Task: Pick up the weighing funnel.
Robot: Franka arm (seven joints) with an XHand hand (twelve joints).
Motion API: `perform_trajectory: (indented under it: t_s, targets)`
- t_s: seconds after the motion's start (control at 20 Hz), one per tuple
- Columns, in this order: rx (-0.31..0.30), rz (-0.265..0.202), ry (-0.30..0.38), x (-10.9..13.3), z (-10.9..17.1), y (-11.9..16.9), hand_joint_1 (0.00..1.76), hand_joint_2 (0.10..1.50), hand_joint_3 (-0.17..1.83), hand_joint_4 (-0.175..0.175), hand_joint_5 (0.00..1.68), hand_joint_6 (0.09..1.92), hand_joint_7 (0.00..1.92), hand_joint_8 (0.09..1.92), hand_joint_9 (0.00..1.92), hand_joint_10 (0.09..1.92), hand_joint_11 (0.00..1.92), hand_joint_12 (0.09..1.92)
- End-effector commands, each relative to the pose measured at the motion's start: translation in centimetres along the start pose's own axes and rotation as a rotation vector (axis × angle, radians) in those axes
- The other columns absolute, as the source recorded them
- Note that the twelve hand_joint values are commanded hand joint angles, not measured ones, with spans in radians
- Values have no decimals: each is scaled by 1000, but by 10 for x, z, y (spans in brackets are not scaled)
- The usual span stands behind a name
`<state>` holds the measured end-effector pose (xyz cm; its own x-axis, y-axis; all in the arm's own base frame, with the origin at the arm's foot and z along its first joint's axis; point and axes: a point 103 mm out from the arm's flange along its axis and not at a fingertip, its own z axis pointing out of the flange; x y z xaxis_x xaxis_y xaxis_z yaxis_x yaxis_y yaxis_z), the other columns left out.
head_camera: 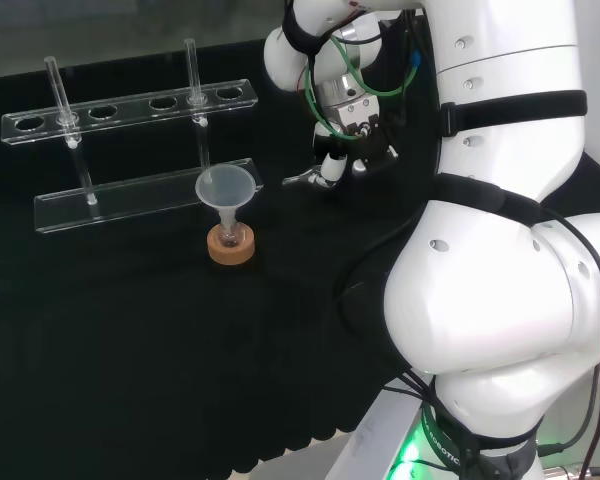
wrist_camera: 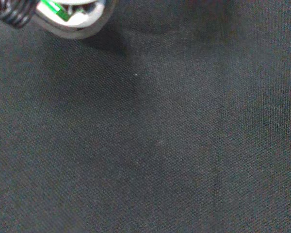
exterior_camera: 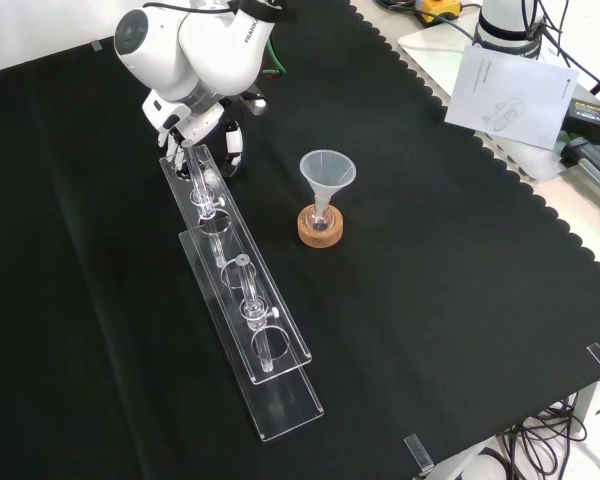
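At upper centre of the head view, the hand [head_camera: 348, 140] is seen low over the black cloth [head_camera: 130, 350], right of the clear rack [head_camera: 130, 205], with the weighing funnel [head_camera: 302, 180] standing upright to the lower left of it; open or closed cannot be told.

Woven black cloth [wrist_camera: 165, 145] lies close beneath a blurred, rounded part of the hand [wrist_camera: 72, 17].
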<state>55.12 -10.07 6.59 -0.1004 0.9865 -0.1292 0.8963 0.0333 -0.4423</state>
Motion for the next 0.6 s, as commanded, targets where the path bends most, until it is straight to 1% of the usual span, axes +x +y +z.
perform_trajectory:
  t_s: [0.05,0.5,0.6]
  targets:
    - [5,-16,2,4,2,4,884,656,558,15,719,667,604,641,827,467,520,1267]
    - [3,-24,15,4,2,5,881,652,572,12,688,698,605,638,830,462,523,1265]
    - [-3,-27,33,-7,4,3,880,651,573,12,687,701,605,638,830,462,523,1265]
